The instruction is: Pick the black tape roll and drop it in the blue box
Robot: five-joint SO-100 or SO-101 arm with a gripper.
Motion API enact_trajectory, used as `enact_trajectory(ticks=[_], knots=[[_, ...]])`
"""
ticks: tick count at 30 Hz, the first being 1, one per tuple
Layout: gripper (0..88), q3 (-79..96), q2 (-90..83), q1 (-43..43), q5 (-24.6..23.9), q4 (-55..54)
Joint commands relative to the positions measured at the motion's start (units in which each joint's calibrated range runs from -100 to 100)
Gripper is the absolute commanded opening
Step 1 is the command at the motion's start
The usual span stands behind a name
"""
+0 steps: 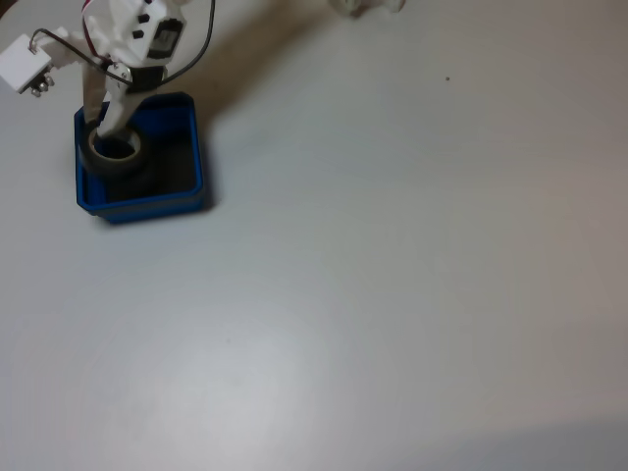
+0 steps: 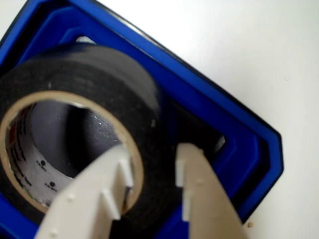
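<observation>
The black tape roll sits inside the blue box at the upper left of the fixed view, against the box's left side. My gripper reaches down into it from above. In the wrist view the black tape roll with its beige core looms large over the blue box. The gripper straddles the roll's wall, one of the white fingers inside the core and the other outside. The jaws look shut on that wall.
The box stands on a plain pale table. The white arm and a small white block on a bent wire hang over the top left corner. A pale object pokes in at the top edge.
</observation>
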Motion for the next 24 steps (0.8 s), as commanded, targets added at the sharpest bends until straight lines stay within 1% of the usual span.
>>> enact_trajectory(ticks=[1,24], knots=[[1.1,-3.52,0.49,0.36,0.27,-0.53],[1.1,-3.61,4.25,-0.32,0.35,-0.53]])
